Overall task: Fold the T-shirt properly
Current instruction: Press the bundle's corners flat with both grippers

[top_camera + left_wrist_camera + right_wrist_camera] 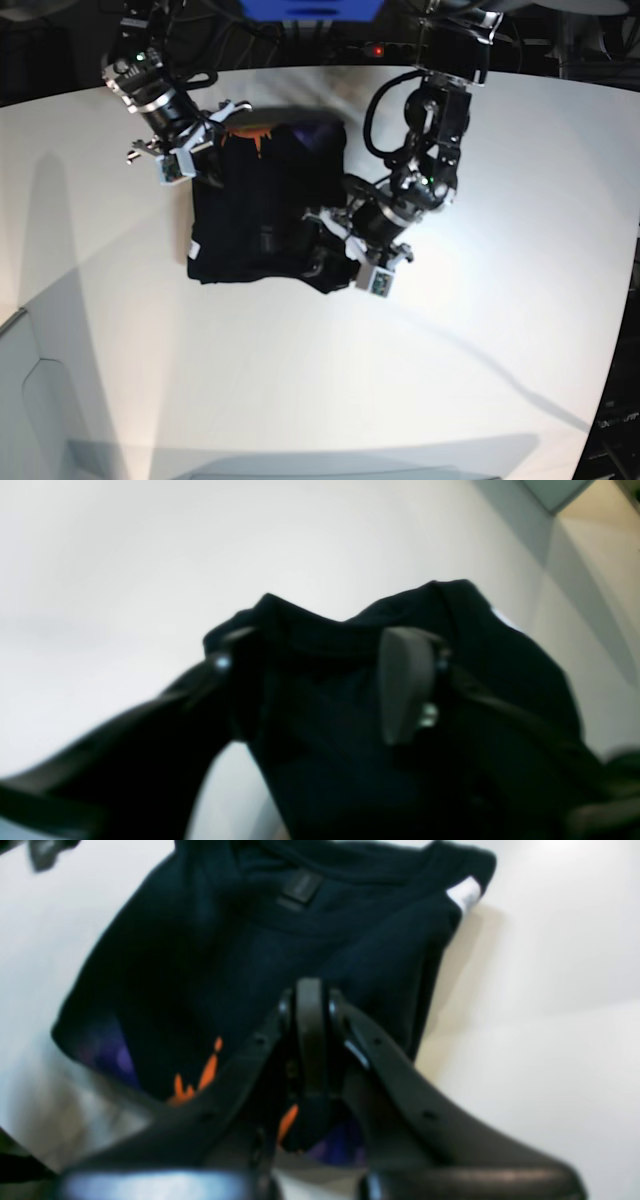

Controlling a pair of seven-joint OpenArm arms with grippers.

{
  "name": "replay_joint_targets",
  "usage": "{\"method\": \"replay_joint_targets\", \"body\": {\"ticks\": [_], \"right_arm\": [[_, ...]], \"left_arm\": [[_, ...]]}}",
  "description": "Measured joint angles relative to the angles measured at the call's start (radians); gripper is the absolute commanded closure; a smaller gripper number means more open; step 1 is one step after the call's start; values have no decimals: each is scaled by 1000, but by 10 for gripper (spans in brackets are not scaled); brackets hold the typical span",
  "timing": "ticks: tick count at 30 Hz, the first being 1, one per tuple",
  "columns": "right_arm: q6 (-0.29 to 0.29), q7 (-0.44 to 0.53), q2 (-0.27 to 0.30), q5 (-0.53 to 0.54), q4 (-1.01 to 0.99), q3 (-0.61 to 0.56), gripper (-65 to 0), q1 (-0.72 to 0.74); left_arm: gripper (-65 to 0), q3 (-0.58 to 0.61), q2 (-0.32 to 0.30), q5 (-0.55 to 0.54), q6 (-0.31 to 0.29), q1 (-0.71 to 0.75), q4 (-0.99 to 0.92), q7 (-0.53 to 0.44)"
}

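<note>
I see the black T-shirt lying on the white tabletop, folded into a thick, nearly square bundle. It sits between my 2 arms, toward the far side of the tabletop.

My right gripper is at the far corner of the bundle, on the left side of the base view. In the right wrist view its jaws are pressed tight together, with no gap between them. They sit over the edge of the shirt where the orange print and purple print show. I cannot tell if any cloth is pinched between them. Past those jaws the shirt spreads away from me, and the small white tag sticks out at its far right corner.

My left gripper is at the near right corner of the bundle, on the right side of the base view. In the left wrist view its jaws are spread apart, and the black cloth fills the space between them. The right finger lies against the cloth. The left finger is dark and blurry, so I cannot see just where it touches. The cloth is bunched up here, and a white spot of the tag shows at its right edge.
</note>
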Motion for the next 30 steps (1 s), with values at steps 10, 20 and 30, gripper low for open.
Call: {"method": "replay_joint_targets", "body": {"ticks": [10,20,30], "right_arm": [[0,4,16,-3,-10,9,0,-2],[0,24,54,5,-144,6,0,0],[0,82,77,16,-170,8,0,-19]], "left_arm": [[-252,-6,36,2,2,-124,-266,-11],[-252,-47,37,-5,2,-123,-292,-13],[-252,-47,31,-6,2,-122,-291,-13]]}}
